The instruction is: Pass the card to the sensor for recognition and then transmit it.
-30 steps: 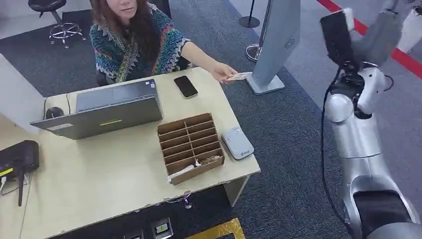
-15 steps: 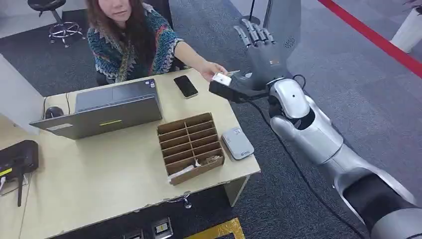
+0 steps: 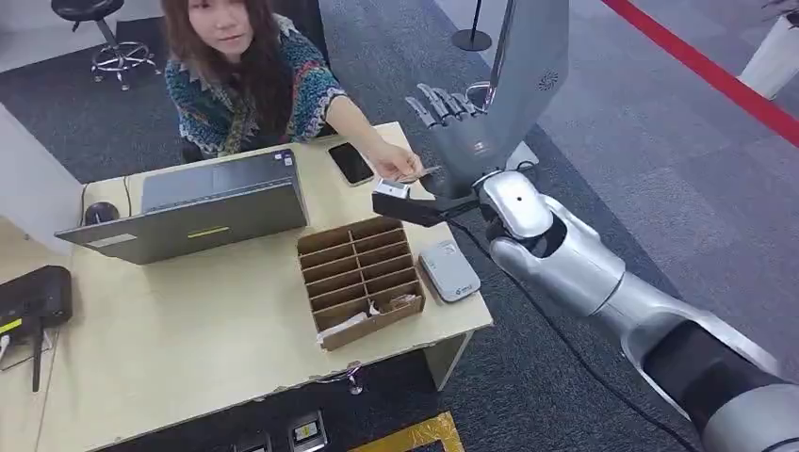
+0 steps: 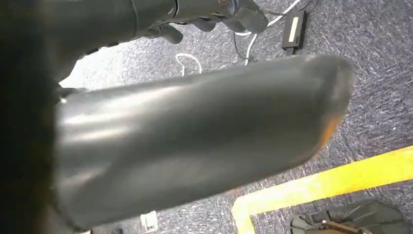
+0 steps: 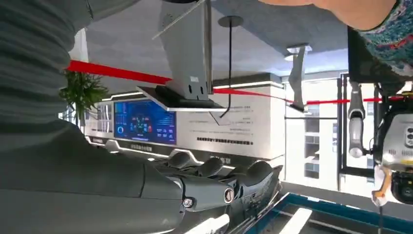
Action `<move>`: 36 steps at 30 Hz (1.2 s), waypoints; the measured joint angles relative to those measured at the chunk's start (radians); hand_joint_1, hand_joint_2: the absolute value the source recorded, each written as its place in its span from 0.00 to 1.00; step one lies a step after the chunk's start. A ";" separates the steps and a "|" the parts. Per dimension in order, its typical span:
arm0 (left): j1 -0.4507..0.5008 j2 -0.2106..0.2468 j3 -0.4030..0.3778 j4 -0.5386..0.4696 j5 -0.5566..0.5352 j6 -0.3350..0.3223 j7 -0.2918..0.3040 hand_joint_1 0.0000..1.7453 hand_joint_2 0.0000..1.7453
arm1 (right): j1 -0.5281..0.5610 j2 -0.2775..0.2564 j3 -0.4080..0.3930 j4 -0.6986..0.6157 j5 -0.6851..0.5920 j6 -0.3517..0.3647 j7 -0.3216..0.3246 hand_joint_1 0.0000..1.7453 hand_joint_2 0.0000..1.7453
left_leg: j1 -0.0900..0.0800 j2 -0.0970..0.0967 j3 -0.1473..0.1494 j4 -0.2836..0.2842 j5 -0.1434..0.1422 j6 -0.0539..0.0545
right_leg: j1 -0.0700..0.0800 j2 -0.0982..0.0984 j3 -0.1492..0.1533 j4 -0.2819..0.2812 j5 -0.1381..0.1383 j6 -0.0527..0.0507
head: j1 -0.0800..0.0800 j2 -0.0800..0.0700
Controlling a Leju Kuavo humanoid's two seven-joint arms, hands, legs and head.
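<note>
Card [image 3: 421,173] sits in the person's hand [image 3: 394,165], held out over the far right corner of the table [image 3: 217,330], just beside the robot's right hand [image 3: 452,141]. That hand is raised with its palm toward the person, its fingers [image 3: 435,102] straight and slightly apart, its thumb stretched out to the left under the card; whether the thumb touches the card cannot be told. Nothing is gripped by it. In the right wrist view the same fingers [image 5: 214,168] lie extended side by side (the picture is turned, so directions there mean little), with the person's sleeve [image 5: 389,34] at one edge.

On the table, a grey sensor [image 3: 449,270] lies near the right edge, just right of a brown cardboard divider box [image 3: 360,278]. A black phone [image 3: 351,163] lies at the far side, close to the person's hand, and an open grey laptop [image 3: 193,207] stands to the left of it. A mouse [image 3: 102,213] rests left of the laptop, and a black router [image 3: 33,299] at the left edge. A tall grey kiosk [image 3: 523,75] stands on the carpet behind the robot's hand.

The state of the left hand's fingers cannot be told from the left wrist view.
</note>
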 joint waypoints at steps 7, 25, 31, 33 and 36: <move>0.001 0.002 -0.002 0.000 0.010 0.002 0.000 0.00 0.00 | -0.006 0.000 0.026 0.013 -0.006 -0.005 -0.002 1.00 1.00 | 0.000 0.000 0.000 0.000 0.000 0.000 | 0.000 0.000 0.000 0.000 0.000 0.000 | 0.000 0.000; 0.007 0.004 -0.011 0.000 0.022 0.005 0.000 0.00 0.00 | -0.028 0.017 0.045 0.062 -0.037 0.000 -0.020 1.00 1.00 | 0.000 0.000 0.000 0.000 0.000 0.000 | 0.000 0.000 0.000 0.000 0.000 0.000 | 0.000 0.000; 0.008 0.004 -0.011 0.000 0.023 0.008 0.000 0.00 0.00 | -0.028 0.024 0.052 0.074 -0.041 0.000 -0.021 1.00 1.00 | 0.000 0.000 0.000 0.000 0.000 0.000 | 0.000 0.000 0.000 0.000 0.000 0.000 | 0.000 0.000; 0.008 0.004 -0.011 0.000 0.023 0.009 0.000 0.00 0.00 | -0.028 0.024 0.052 0.078 -0.044 -0.001 -0.021 1.00 1.00 | 0.000 0.000 0.000 0.000 0.000 0.000 | 0.000 0.000 0.000 0.000 0.000 0.000 | 0.000 0.000; 0.008 0.004 -0.011 -0.002 0.029 0.011 -0.001 0.00 0.00 | -0.026 0.024 0.052 0.083 -0.058 -0.004 -0.021 1.00 1.00 | 0.000 0.000 0.000 0.000 0.000 0.000 | 0.000 0.000 -0.001 0.000 0.000 0.000 | 0.000 0.000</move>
